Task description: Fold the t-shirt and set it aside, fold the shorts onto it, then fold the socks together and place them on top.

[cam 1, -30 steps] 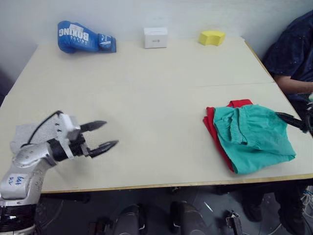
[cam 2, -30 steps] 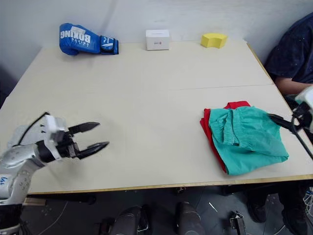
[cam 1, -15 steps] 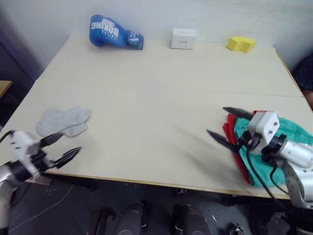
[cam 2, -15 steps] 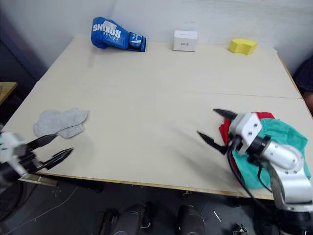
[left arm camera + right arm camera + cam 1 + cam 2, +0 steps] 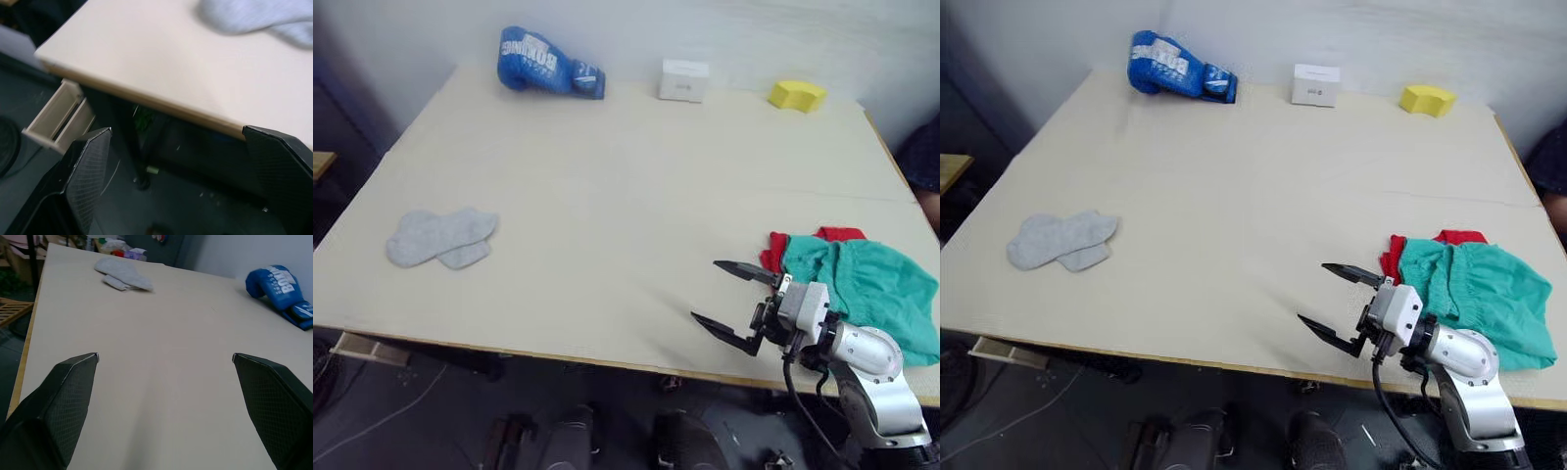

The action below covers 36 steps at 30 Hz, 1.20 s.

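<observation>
On smooth tabletop (image 5: 636, 186), soft grey socks (image 5: 440, 237)

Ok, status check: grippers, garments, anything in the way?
Right gripper open, empty, over bare table beside the pile. Left gripper open, off the table edge. Shorts folded on t-shirt; socks flat, unfolded, far left. Nothing in the way.

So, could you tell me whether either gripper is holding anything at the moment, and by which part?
Nothing is held. The right gripper is open over bare table beside the shorts; the left gripper is open off the table's edge, short of the socks.
</observation>
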### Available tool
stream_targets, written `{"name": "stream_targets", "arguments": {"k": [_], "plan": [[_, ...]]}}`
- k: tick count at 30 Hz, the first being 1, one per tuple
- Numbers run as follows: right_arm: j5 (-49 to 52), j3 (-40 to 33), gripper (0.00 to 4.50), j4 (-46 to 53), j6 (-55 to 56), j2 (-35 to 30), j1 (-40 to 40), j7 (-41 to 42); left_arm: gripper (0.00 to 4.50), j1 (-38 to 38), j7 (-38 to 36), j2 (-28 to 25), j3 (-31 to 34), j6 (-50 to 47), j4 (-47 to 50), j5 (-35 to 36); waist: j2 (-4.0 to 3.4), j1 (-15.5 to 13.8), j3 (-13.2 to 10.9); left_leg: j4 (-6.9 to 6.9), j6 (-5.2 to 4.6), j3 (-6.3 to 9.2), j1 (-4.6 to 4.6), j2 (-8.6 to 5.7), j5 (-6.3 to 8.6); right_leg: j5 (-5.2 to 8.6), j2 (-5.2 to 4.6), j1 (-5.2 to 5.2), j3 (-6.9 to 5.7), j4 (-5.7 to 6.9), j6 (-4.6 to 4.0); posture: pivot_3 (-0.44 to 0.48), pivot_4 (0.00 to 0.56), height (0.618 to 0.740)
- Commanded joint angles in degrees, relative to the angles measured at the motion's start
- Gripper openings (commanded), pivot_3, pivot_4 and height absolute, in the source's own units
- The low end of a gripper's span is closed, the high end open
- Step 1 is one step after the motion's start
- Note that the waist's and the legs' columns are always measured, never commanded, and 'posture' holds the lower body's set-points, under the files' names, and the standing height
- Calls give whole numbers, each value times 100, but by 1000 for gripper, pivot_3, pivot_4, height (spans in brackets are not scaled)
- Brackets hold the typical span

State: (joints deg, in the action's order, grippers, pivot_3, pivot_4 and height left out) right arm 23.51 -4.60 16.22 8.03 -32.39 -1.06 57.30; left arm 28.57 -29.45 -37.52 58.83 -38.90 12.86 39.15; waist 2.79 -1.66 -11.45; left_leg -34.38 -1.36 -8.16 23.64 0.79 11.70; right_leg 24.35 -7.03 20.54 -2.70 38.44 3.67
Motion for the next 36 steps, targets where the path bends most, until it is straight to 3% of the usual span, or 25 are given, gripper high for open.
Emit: {"name": "stream_targets", "arguments": {"k": [1,3,4,5,7,12,17,20,26,29,32,36], "plan": [[139,10,4485,-58,254,-3,-150,202,4500,-365,-85,-621,-503,-237,535,18,-151,-13,-1,-177,111,232,51,-2,78,-17,15,-9,-69,-50,-31,0,150,740],[189,2,4485,-109,178,33,-410,143,4500,-936,-103,-1039,-1164,-505,618,44,-186,25,-10,-169,87,402,49,-3,166,-43,51,-109,-163,-102,-17,0,150,740],[200,25,4485,-123,164,27,-485,167,4500,-1248,-66,-1186,-1473,-559,575,-19,-186,43,-10,-151,50,403,40,-3,188,-65,53,-124,-165,-124,-4,0,150,740],[199,57,4485,-133,162,15,-523,201,4500,-1540,-22,-1284,-1732,-563,478,-113,-187,65,-10,-147,43,401,48,-3,189,-109,54,-133,-166,-125,74,0,150,740],[183,92,4485,-131,166,-5,-532,233,4500,-2137,-2,-1483,-2377,-380,125,-506,-181,144,-4,-120,38,394,45,-5,186,-183,55,-144,-171,-139,151,0,150,740],[119,121,4485,-6,157,-33,-353,190,4500,-3017,-399,-1842,-3801,145,-867,-1431,-178,326,-3,-74,47,363,51,-2,139,-187,79,-125,-174,-138,159,0,150,740],[36,63,4485,140,133,-18,-156,-57,4500,-3719,-687,-1843,-4489,500,-1714,-1926,-174,323,-5,-74,49,340,51,6,137,-182,84,-111,-176,-130,167,0,150,740],[-23,99,4500,235,146,-4,-50,-168,3873,-4219,-898,-1651,-4806,781,-2294,-2097,-172,312,-6,-81,43,336,42,3,133,-184,74,-109,-169,-130,172,0,150,740],[-118,2,4500,326,188,-66,255,-330,1972,-4680,-1558,-1493,-5029,1461,-2809,-2244,-171,296,-7,-73,52,332,9,5,105,-207,56,-110,-173,-88,187,0,150,740],[-162,-55,4500,337,226,-119,421,-348,1046,-4715,-1969,-1418,-5123,1367,-2427,-2048,-171,300,-7,-67,58,324,-1,11,97,-215,54,-110,-171,-82,177,0,150,740],[-268,-103,4500,306,338,-215,542,-314,36,-4732,-2352,-1244,-5296,626,-1398,-1486,-170,292,-7,-66,61,319,2,11,96,-215,52,-105,-170,-80,177,0,150,740],[-272,-483,4500,13,414,-415,505,-341,12,-4914,-2320,-984,-5767,-75,-300,-1266,-167,291,-8,-67,50,307,5,8,75,-215,51,-106,-163,-84,177,0,150,740]]}}
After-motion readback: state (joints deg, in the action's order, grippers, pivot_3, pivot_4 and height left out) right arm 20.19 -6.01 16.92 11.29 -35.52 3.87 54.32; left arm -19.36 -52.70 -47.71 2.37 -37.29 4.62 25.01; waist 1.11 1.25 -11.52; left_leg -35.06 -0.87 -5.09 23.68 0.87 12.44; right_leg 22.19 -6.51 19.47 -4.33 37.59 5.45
